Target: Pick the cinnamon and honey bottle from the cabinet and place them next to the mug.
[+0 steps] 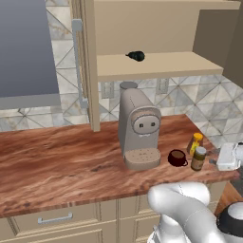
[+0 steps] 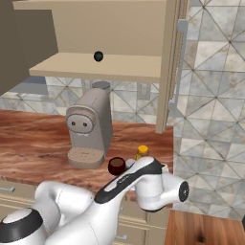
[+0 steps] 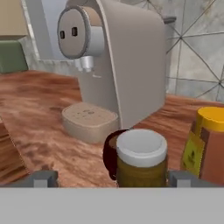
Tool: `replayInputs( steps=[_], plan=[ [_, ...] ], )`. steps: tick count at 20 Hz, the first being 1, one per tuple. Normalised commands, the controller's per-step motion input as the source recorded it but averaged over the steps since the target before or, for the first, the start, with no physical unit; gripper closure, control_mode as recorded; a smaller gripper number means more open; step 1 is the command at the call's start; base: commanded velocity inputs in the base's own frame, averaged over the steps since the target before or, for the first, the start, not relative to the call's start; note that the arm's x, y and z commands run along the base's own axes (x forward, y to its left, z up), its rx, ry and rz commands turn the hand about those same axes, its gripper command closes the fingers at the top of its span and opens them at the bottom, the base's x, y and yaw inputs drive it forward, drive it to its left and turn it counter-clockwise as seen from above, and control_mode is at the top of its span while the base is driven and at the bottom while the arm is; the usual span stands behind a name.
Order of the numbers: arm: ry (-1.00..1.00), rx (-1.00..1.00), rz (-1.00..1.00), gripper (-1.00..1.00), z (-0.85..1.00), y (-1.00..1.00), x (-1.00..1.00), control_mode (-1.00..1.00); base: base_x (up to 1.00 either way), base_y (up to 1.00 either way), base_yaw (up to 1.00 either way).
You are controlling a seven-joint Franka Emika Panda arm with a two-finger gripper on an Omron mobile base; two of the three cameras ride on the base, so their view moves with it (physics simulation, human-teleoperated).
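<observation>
The gripper is spread wide, one dark fingertip low at each side of the hand view, and the cinnamon stands upright between them with clear space on its left only, so nothing is clamped. In the left base view the white hand sits at the counter's right end, just beside the cinnamon.

The honey bottle stands just behind the jar, toward the wall, and the mug sits just beside both, between them and the coffee machine. All rest on the wooden counter near its front right corner. From the hand camera the mug peeks out behind the jar; its inside appears dark, though what it holds is hard to judge.

The cabinet hangs above, its shelf carrying a small black rounded object near the left panel.

The right base view has the arm covering the jar, leaving the honey bottle's yellow top and the mug visible.
</observation>
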Motion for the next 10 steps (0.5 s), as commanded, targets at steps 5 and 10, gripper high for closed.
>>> replayInputs(
  steps=[5, 10],
  plan=[
    [-0.01, 0.0, -0.05, -1.0, 0.83, 0.47, -0.21, -1.0, 0.0, 0.0, 0.0],
    [0.0, 0.0, -0.12, -1.0, 0.9, 0.78, -0.02, -1.0, 0.0, 0.0, 0.0]
  ],
)
